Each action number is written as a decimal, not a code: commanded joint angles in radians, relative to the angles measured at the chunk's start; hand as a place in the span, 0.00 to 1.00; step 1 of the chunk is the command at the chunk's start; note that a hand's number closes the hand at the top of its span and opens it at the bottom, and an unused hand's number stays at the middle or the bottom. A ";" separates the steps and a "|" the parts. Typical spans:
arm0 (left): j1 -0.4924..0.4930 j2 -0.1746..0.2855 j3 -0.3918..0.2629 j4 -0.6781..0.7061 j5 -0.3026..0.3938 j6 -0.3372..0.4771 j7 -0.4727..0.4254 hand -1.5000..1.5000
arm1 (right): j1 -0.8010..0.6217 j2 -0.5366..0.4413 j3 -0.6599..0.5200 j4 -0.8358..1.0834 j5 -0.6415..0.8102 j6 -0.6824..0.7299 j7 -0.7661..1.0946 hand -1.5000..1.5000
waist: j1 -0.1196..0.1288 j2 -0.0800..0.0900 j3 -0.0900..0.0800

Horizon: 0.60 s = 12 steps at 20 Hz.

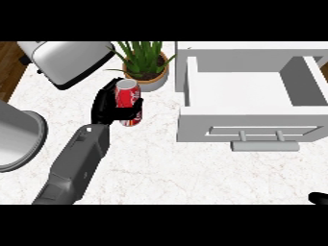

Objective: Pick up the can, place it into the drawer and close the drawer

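A red can [128, 97] with a white top stands upright at the counter's middle left, just in front of the plant. My left hand [107, 105] is against its left side, with fingers and thumb curled round its middle. Whether the can rests on the counter or is lifted I cannot tell. The white drawer [255, 126] stands pulled open to the right of the can, its inside bare and its bar handle [265, 144] facing me. Only a small black part of my right hand [327, 198] shows at the lower right edge.
A potted plant [146, 62] stands right behind the can, close to the drawer's left wall. A silver toaster [67, 61] is at the back left. A large grey round pot [6, 137] sits at the left edge beside my left forearm.
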 commanded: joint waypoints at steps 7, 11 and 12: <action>-0.115 -0.046 -0.119 -0.332 0.000 0.108 0.362 1.00 | -0.005 -0.023 -0.036 0.001 -0.018 0.010 0.003 0.00 | 0.004 -0.003 0.000; -0.151 -0.046 -0.159 -0.417 0.025 0.144 0.455 1.00 | 0.049 0.007 0.007 -0.021 0.009 0.030 -0.019 0.00 | -0.003 -0.003 0.001; -0.198 -0.046 -0.179 -0.422 0.036 0.191 0.494 1.00 | 0.000 -0.016 -0.025 -0.012 -0.015 0.013 0.000 0.00 | -0.009 -0.005 0.001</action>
